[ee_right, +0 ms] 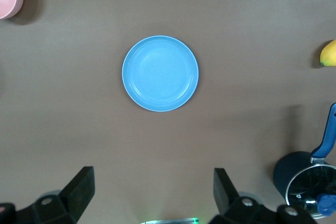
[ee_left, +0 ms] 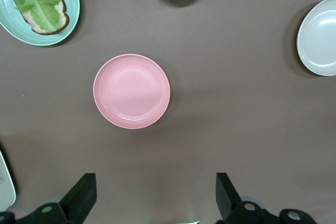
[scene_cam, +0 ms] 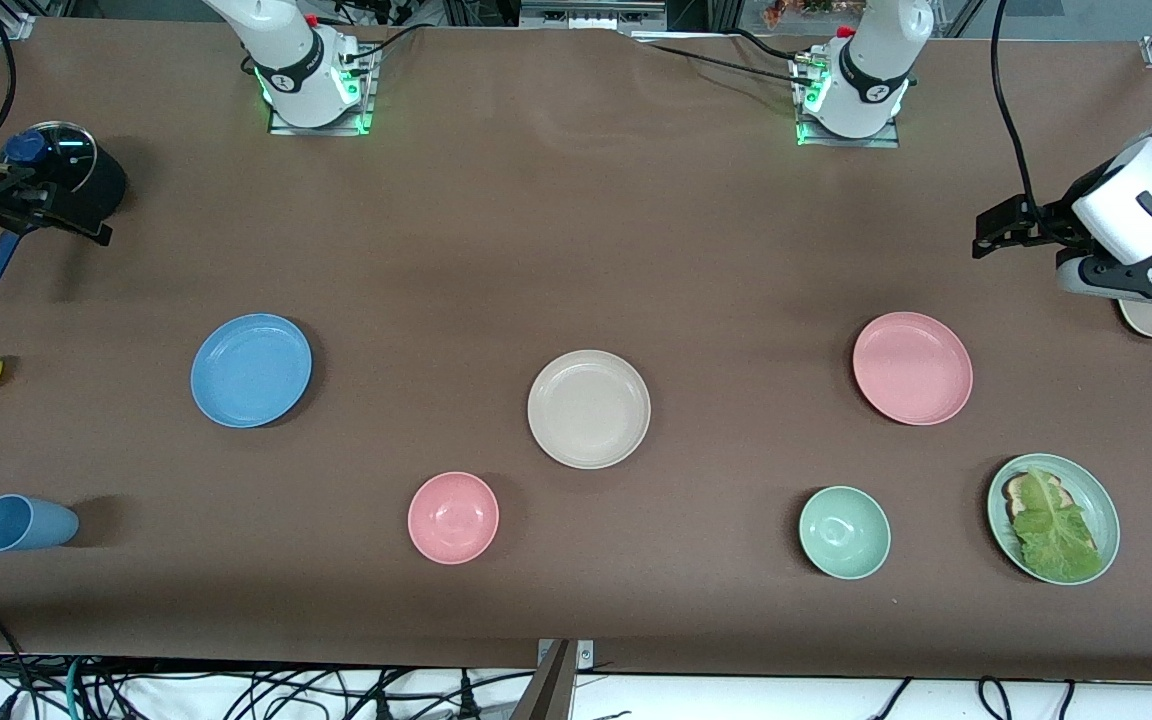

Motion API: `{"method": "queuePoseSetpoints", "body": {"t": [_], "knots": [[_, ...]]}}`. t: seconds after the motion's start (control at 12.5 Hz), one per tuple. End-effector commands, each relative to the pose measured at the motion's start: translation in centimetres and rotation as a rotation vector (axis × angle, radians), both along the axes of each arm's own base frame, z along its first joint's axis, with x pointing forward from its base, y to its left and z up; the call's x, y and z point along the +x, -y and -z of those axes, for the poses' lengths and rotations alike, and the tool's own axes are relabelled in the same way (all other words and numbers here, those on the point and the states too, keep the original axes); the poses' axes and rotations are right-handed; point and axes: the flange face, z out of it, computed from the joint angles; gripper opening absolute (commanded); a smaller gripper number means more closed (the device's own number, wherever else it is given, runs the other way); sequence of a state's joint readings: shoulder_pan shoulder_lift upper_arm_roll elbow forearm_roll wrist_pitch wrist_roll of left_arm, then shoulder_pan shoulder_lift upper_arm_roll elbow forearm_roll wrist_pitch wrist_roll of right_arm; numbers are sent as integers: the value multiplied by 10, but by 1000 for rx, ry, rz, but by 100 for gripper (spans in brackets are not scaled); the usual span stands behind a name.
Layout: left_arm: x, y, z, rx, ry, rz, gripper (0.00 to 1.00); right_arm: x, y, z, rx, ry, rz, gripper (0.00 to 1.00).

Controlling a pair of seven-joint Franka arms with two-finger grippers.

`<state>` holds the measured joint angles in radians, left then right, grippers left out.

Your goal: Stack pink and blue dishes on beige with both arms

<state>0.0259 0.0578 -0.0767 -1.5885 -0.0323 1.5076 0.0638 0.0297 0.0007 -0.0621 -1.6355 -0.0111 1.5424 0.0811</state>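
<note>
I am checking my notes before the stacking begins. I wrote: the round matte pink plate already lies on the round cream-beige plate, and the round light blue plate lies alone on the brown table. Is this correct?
Not quite. The front view shows the round matte pink plate alone on the brown table, apart from the round cream-beige plate, toward the left arm's end. The round light blue plate does lie alone.

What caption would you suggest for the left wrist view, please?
Open left gripper hovering above the pink plate on the brown table.

High front overview; wrist views straight down over separate plates.
</note>
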Motion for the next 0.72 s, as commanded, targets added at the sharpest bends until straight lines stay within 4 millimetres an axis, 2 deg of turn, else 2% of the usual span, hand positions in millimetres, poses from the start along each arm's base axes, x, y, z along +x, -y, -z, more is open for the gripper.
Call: {"method": "queuePoseSetpoints", "body": {"t": [0.0, 0.32, 0.48, 0.64], "knots": [[0, -2, -2, 20, 11, 9, 100, -2, 0, -4, 9, 4, 7, 100], [4, -5, -2, 27, 14, 7, 100, -2, 0, -4, 9, 4, 7, 100], [6, -4, -9, 26, 30, -4, 100, -2, 0, -4, 9, 4, 7, 100], [10, -11, -1, 27, 14, -16, 100, -2, 1, -4, 9, 4, 8, 100]]}}
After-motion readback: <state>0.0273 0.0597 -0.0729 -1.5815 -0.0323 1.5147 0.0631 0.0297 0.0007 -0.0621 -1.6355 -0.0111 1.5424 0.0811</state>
